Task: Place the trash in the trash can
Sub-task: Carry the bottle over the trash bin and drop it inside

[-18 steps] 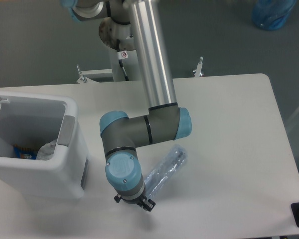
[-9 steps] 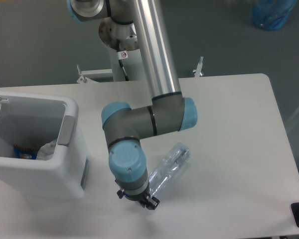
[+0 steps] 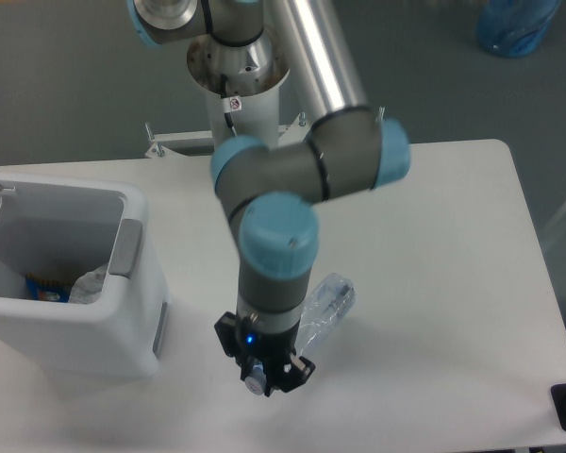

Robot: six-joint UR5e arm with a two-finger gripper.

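The crushed clear plastic bottle [image 3: 327, 302] hangs slanted from my gripper above the table's centre front. Its lower end runs in under my gripper [image 3: 266, 370], which points nearly straight down and shows its own fingertips below the wrist body. The bottle stands steeper than before and follows the gripper, so the gripper appears shut on that lower end. The white trash can [image 3: 132, 311] stands at the left, open at the top. The crumpled whitish wrapper [image 3: 91, 284] lies inside it.
A blue printed item [image 3: 45, 287] also lies in the trash can. A blue bag [image 3: 517, 24] sits on the floor at the far right. The robot's base post [image 3: 243, 104] stands behind the table. The table's front edge is close below the gripper.
The wrist has risen toward the camera and swung upright, so it looks larger. The bottle's near end has come up with it, and the bottle has tilted steeper.
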